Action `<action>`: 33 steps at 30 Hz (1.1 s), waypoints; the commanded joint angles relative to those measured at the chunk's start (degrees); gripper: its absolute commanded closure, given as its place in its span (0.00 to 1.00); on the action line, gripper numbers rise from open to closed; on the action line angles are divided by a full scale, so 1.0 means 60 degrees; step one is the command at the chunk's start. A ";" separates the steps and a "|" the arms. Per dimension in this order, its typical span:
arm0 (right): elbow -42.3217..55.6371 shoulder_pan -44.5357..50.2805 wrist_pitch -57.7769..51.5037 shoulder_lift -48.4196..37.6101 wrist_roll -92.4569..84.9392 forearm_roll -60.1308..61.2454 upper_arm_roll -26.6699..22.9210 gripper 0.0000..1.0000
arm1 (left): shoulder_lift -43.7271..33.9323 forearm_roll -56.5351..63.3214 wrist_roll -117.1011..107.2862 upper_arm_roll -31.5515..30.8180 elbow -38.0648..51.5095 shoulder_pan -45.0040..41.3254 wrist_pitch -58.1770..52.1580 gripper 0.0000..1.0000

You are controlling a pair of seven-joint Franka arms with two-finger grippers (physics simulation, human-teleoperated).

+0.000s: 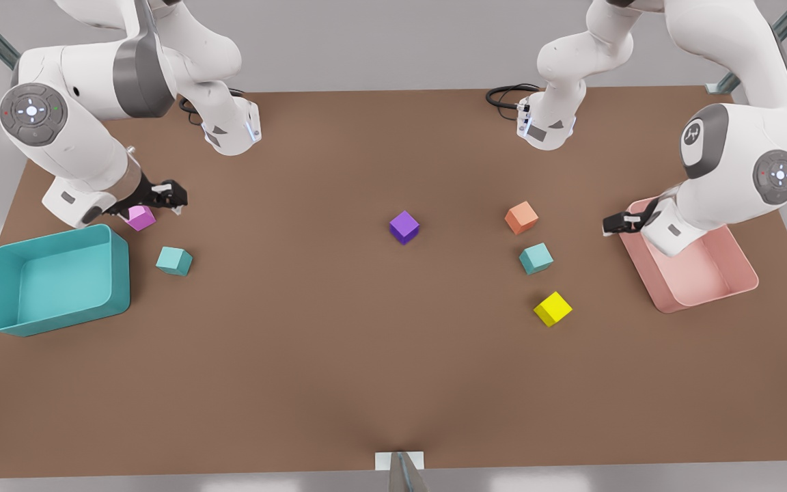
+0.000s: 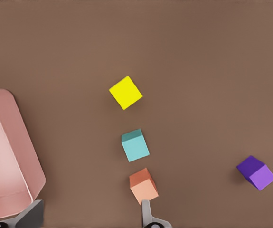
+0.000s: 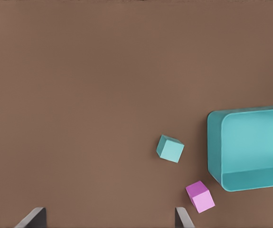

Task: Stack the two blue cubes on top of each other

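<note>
a: which step is this?

b: the opening one, by my reading. the two blue cubes are both lying on the table (image 1: 339, 383), well apart, neither one being held. one blue cube (image 1: 174, 260) is sitting just beside the teal bin (image 1: 24, 321) on the front view's left; the other blue cube (image 1: 535, 258) is sitting on the front view's right, between the orange cube (image 1: 521, 217) and the yellow cube (image 1: 553, 308).

a: grippers?

b: matching by the wrist views, the right gripper (image 1: 168, 198) is hovering at the front view's left, over the pink cube (image 1: 140, 218) and near the first blue cube. its fingers (image 3: 32, 218) are standing wide apart with nothing between them. the left gripper (image 1: 615, 223) is hanging at the front view's right, by the edge of the pink bin (image 1: 742, 283). its fingers (image 2: 146, 214) are spread and holding nothing, though only their tips are showing in the wrist view, so i am hedging a little.

a: how does each cube lie to its gripper?

b: apart from it in both cases. the second blue cube is near the left gripper, just past the orange cube. the purple cube (image 1: 404, 226) is sitting mid-table, away from both.

a: next move?

b: likely one gripper centring over its nearer blue cube, turning to square with the faces, descending with fingers straddling it, and avoiding the neighbouring cubes.
</note>
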 commanded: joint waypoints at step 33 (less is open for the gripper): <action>-0.7860 -0.3151 0.8995 0.0540 0.0429 0.0682 -0.0393 0.00 | 0.0125 0.0007 -0.0375 -0.0016 -0.0036 -0.0002 -0.0251 0.00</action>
